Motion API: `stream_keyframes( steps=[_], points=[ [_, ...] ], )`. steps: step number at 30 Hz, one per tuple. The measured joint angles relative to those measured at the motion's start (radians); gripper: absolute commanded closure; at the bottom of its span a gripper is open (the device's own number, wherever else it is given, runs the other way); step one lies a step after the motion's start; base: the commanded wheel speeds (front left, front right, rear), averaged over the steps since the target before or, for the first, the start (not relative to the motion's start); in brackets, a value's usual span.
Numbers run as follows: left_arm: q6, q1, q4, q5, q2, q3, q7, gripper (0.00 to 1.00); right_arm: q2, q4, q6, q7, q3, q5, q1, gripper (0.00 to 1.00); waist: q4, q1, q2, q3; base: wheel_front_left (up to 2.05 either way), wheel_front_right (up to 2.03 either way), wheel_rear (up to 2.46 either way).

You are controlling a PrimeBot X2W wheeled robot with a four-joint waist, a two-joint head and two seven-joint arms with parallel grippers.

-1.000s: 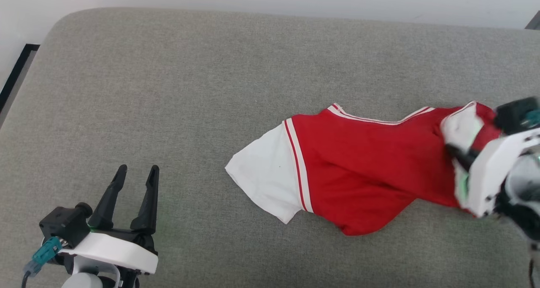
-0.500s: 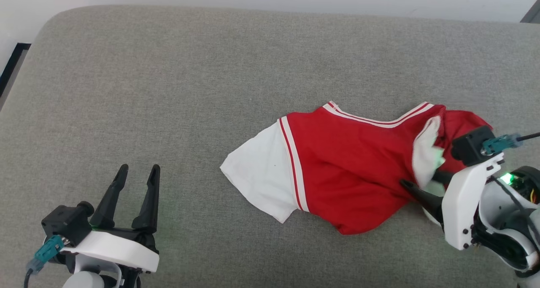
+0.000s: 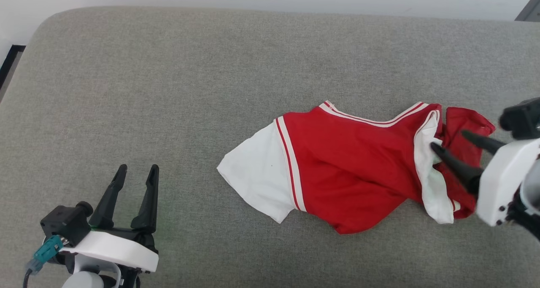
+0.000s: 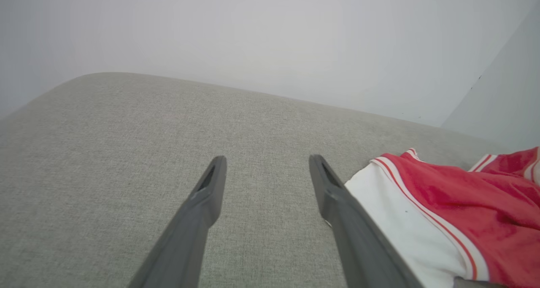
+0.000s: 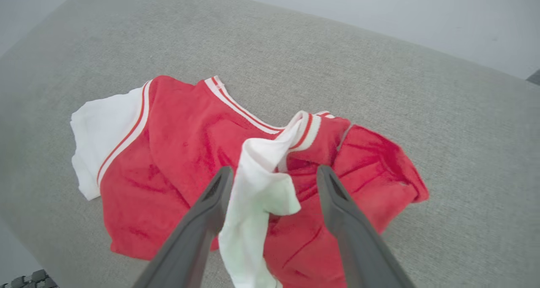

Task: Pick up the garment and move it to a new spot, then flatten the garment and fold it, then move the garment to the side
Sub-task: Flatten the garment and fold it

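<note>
Right pincer (image 3: 448, 138) is standing wide apart over the shirt (image 3: 350, 170), clamping nothing.
We're seeing its two fingers spread, with a bunched white sleeve (image 5: 257, 191) lying in the gap between them; we can't tell if the cloth is touching either finger. The red body is lying crumpled under and ahead of the tips, stretching away across the grey cushion (image 3: 211, 68) to the other white sleeve (image 3: 257, 174) at the far end. Left pincer (image 3: 138, 167) is also standing apart and empty over bare cushion, with the shirt lying off to its right, clear of it.
</note>
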Motion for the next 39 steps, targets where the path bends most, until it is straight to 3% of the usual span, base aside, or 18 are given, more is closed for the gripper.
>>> stream_keyframes(
  steps=[10, 15, 16, 17, 18, 25, 30, 38, 39],
  points=[
    [0.000, -0.010, 0.005, -0.002, 0.000, -0.016, 0.000, 0.00, 0.009, 0.168, 0.000, -0.006, -0.091, -0.058, -0.033, 0.00, 0.011, 0.0001, 0.0000, 0.016, 0.00, 0.00, 0.00],
    [0.000, -0.021, 0.011, -0.004, -0.002, -0.024, 0.000, 0.00, 0.024, 0.281, 0.000, 0.000, -0.054, -0.049, -0.051, 0.00, 0.019, 0.0000, 0.0000, 0.024, 0.00, 0.00, 0.00],
    [0.000, -0.021, 0.012, -0.004, -0.002, -0.024, 0.000, 0.00, 0.026, 0.299, 0.000, -0.001, -0.049, -0.042, -0.061, 0.31, 0.020, 0.0001, 0.0000, 0.024, 0.00, 0.00, 0.00],
    [0.000, -0.021, 0.012, -0.004, -0.002, -0.024, 0.000, 0.00, 0.026, 0.299, 0.000, -0.001, -0.049, -0.042, -0.061, 0.75, 0.020, 0.0001, 0.0000, 0.024, 0.00, 0.00, 0.00],
    [0.000, -0.021, 0.015, -0.004, -0.001, -0.024, 0.000, 0.00, 0.027, 0.310, 0.000, -0.008, -0.040, -0.038, -0.070, 1.00, 0.020, 0.0001, 0.0000, 0.024, 0.00, 0.00, 0.00],
    [0.000, -0.020, 0.016, -0.004, 0.003, -0.022, 0.000, 0.00, 0.013, 0.320, 0.000, -0.015, -0.045, -0.029, -0.078, 1.00, 0.016, 0.0000, 0.0000, 0.014, 0.00, 0.00, 0.00],
    [0.000, -0.001, 0.015, -0.004, 0.007, -0.020, 0.000, 0.00, 0.015, 0.228, 0.000, 0.065, -0.159, -0.022, 0.030, 1.00, 0.009, 0.0000, 0.0000, -0.001, 0.00, 0.00, 0.00],
    [0.000, 0.002, 0.013, -0.009, 0.009, -0.024, 0.000, 0.00, 0.139, 0.150, 0.000, 0.203, -0.282, -0.061, 0.215, 1.00, 0.003, 0.0001, 0.0000, -0.008, 0.00, 0.00, 0.00],
    [0.000, 0.001, 0.014, -0.009, 0.009, -0.024, 0.000, 0.00, 0.152, 0.147, 0.000, 0.204, -0.287, -0.071, 0.223, 0.69, 0.002, 0.0000, 0.0000, -0.008, 0.00, 0.00, 0.00]
  ],
)
